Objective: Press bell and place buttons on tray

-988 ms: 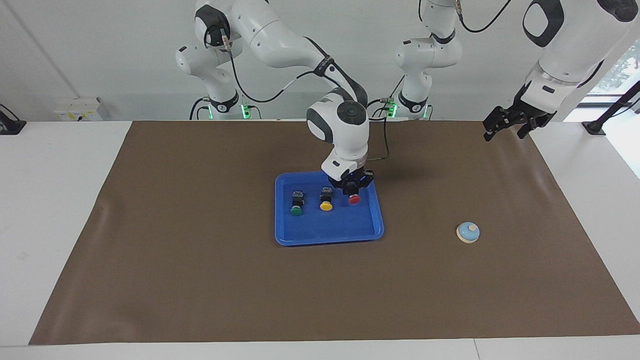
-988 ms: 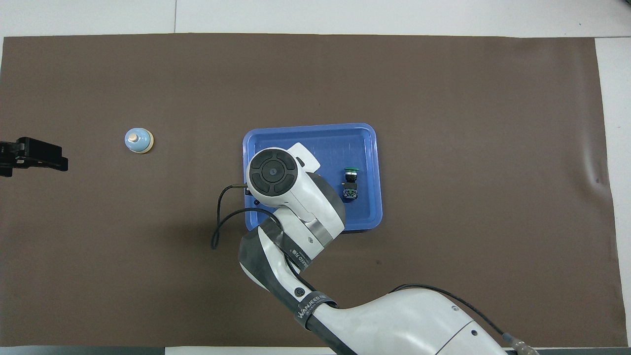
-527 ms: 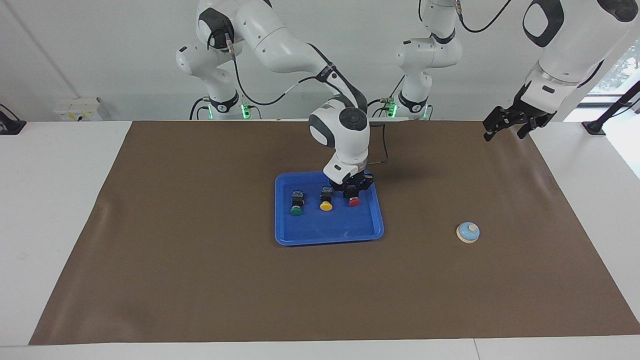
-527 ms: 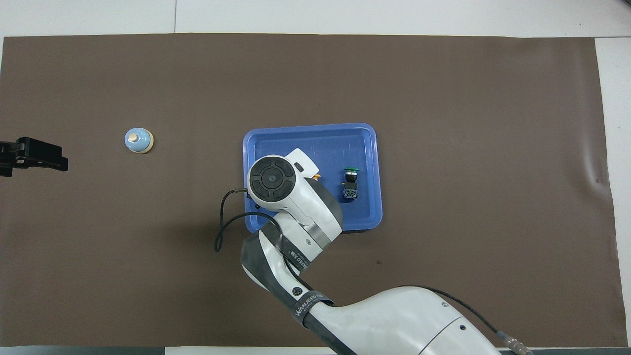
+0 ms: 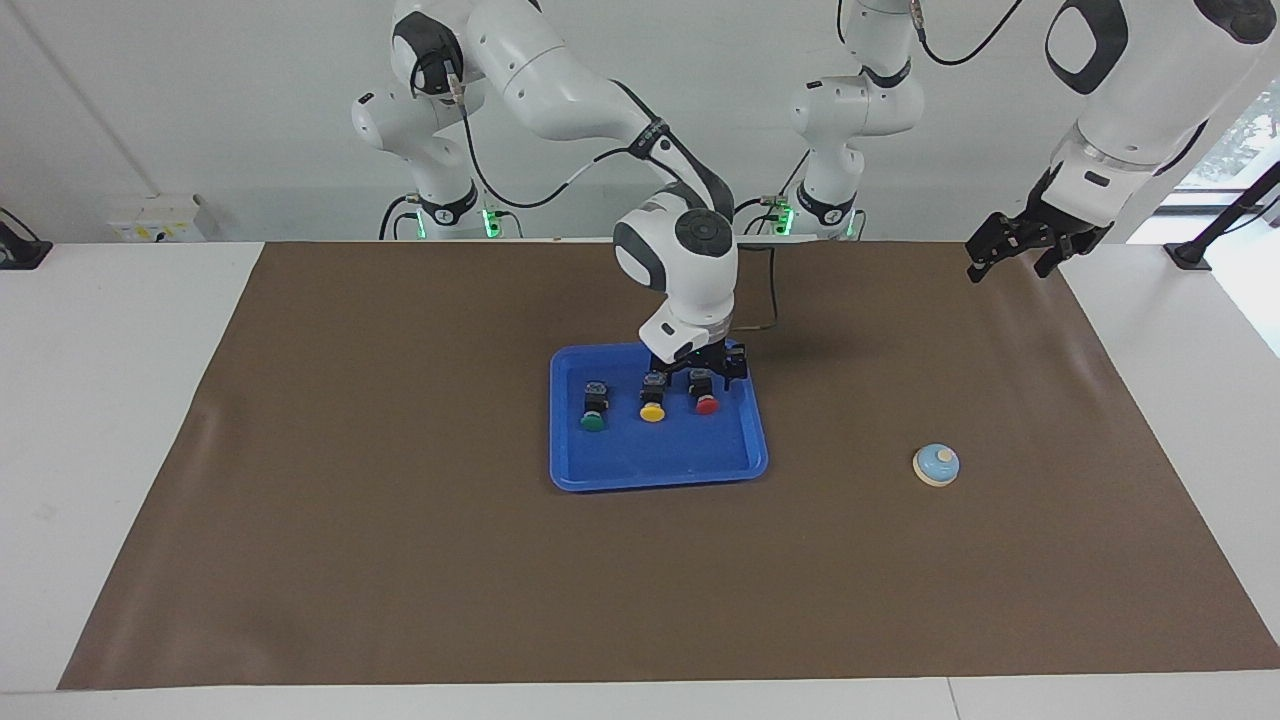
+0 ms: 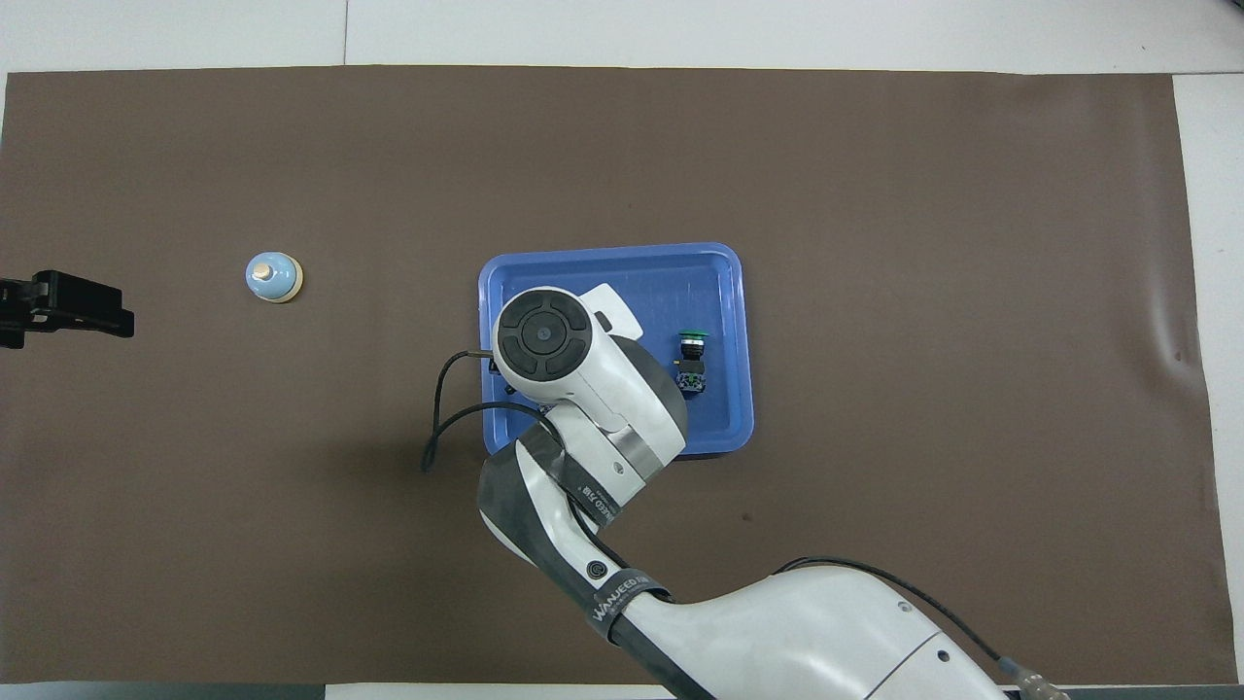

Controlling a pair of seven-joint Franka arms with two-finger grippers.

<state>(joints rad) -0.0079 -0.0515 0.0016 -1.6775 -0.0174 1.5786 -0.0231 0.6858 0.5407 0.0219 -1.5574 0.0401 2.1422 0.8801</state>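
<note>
In the facing view, we see our right gripper (image 5: 700, 371) low over the blue tray (image 5: 659, 468), its fingers spread apart on either side of the red button (image 5: 707, 397), which lies on the tray floor. We judge this as a release: the fingers stand clear so that the button rests on its own, not in any grip. The three buttons lie in a row in the part of the tray nearer to us, the green button (image 5: 593, 414) toward the right arm's end, the yellow button (image 5: 652, 405) in the middle and the red one toward the left arm's end. Each has a black body with its round cap pointing away from us, so the row looks orderly and nothing touches. The bell (image 5: 936, 465), a light-blue dome on a cream ring with a cream knob, sits on the brown mat of the counter well apart from the tray, toward the left arm's end. Our left gripper (image 5: 1015, 247) waits raised over the mat's side edge, fingers open and holding nothing.

In the overhead view, our right arm covers most of the tray (image 6: 724, 282), hiding the red and yellow buttons; only the green button (image 6: 692, 355) shows. The bell (image 6: 273, 276) stands alone on the mat, and the left gripper (image 6: 78, 306) hangs at the edge, near it.
</note>
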